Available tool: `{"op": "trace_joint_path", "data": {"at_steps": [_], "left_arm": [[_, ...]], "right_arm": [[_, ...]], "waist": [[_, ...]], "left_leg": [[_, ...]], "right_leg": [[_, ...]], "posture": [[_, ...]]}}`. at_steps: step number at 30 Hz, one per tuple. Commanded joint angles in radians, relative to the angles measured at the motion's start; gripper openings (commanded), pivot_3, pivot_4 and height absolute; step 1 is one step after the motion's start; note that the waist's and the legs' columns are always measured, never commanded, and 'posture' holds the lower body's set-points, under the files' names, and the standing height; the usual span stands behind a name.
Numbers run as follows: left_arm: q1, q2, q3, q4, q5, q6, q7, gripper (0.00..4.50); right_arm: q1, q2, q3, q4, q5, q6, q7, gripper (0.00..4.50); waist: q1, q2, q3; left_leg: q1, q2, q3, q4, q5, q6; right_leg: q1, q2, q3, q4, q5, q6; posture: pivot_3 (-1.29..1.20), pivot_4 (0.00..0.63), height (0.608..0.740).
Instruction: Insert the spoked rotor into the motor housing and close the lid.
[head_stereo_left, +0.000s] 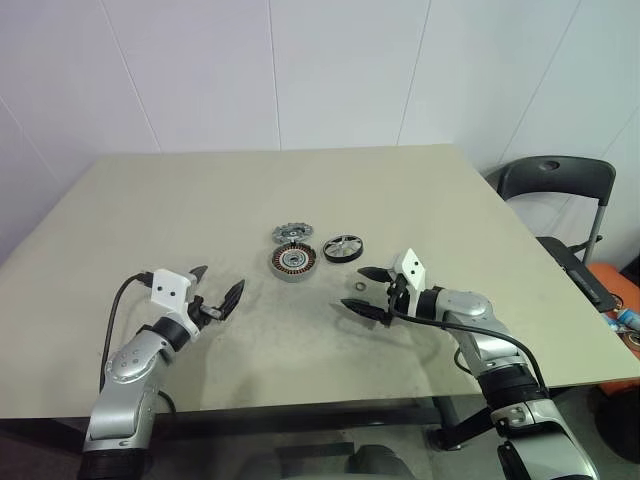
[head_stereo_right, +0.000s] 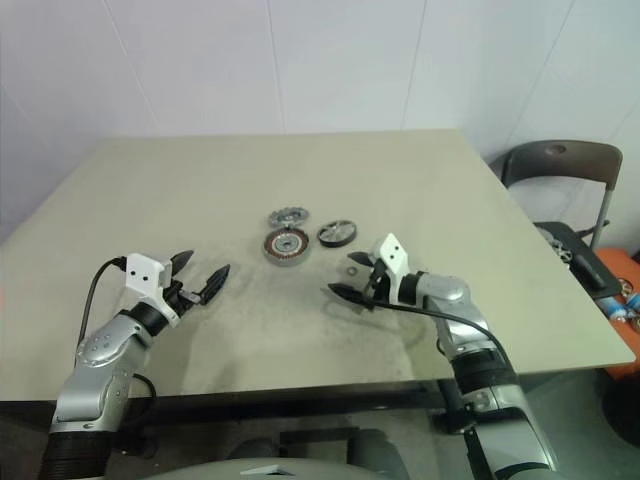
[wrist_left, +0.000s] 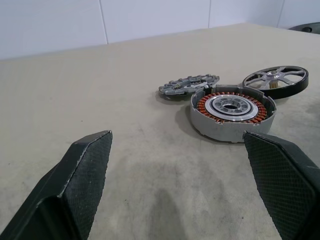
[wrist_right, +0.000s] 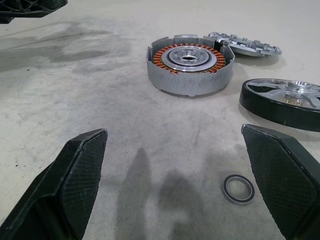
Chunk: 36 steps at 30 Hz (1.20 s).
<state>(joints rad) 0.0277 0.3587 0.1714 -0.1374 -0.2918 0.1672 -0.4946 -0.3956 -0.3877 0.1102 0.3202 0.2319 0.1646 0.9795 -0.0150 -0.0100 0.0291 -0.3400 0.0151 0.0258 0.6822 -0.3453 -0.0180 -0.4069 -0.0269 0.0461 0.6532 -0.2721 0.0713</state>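
The motor housing (head_stereo_left: 294, 261), a short grey cylinder with copper windings, sits at the table's middle. Just behind it lies the notched silver lid (head_stereo_left: 292, 233), flat on the table. The spoked rotor (head_stereo_left: 343, 247), black-rimmed with silver spokes, rests to the housing's right. My left gripper (head_stereo_left: 216, 285) hovers open to the near left of the housing, empty. My right gripper (head_stereo_left: 366, 291) stands open to the near right, in front of the rotor, with nothing held. In the right wrist view the housing (wrist_right: 190, 64) and rotor (wrist_right: 282, 102) lie ahead of the fingers.
A tiny dark washer ring (head_stereo_left: 355, 288) lies on the beige table (head_stereo_left: 200, 200) near my right gripper. A dark chair (head_stereo_left: 556, 190) stands off the table's right side. A white wall is behind.
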Motion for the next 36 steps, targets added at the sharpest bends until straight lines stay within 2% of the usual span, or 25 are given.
{"op": "trace_joint_path", "data": {"at_steps": [1, 24, 31, 36], "left_arm": [[-0.015, 0.001, -0.004, -0.014, 0.004, -0.022, 0.001, 4.44], [-0.018, 0.002, -0.005, -0.007, 0.003, -0.029, -0.012, 4.44], [-0.003, 0.002, 0.006, -0.016, -0.005, -0.031, -0.014, 4.44], [0.010, 0.001, 0.017, -0.028, -0.020, -0.028, -0.018, 4.44]], "right_arm": [[-0.031, -0.002, -0.014, -0.007, 0.006, -0.020, 0.005, 4.50], [-0.047, -0.005, -0.006, -0.015, -0.005, -0.027, 0.007, 4.50], [-0.082, 0.003, 0.007, -0.054, -0.009, 0.005, 0.006, 4.50], [-0.150, 0.002, 0.045, -0.098, -0.038, 0.109, -0.017, 4.50]], "waist": [[0.000, 0.000, 0.000], [0.000, 0.000, 0.000], [-0.002, 0.000, 0.000], [-0.002, 0.000, 0.000]], "left_leg": [[0.000, 0.000, 0.000, 0.000, 0.000, 0.000], [0.000, 0.000, 0.000, 0.000, 0.000, 0.000], [0.000, 0.000, 0.000, 0.000, 0.000, 0.000], [0.000, 0.000, 0.000, 0.000, 0.000, 0.000]], "right_leg": [[0.000, 0.000, 0.000, 0.000, 0.000, 0.000], [0.000, 0.000, 0.000, 0.000, 0.000, 0.000], [0.000, 0.000, 0.000, 0.000, 0.000, 0.000], [0.000, 0.000, 0.000, 0.000, 0.000, 0.000]], "posture": [[0.00, 0.000, 0.740], [0.00, 0.000, 0.740], [0.00, 0.000, 0.740], [0.00, 0.000, 0.740]]}}
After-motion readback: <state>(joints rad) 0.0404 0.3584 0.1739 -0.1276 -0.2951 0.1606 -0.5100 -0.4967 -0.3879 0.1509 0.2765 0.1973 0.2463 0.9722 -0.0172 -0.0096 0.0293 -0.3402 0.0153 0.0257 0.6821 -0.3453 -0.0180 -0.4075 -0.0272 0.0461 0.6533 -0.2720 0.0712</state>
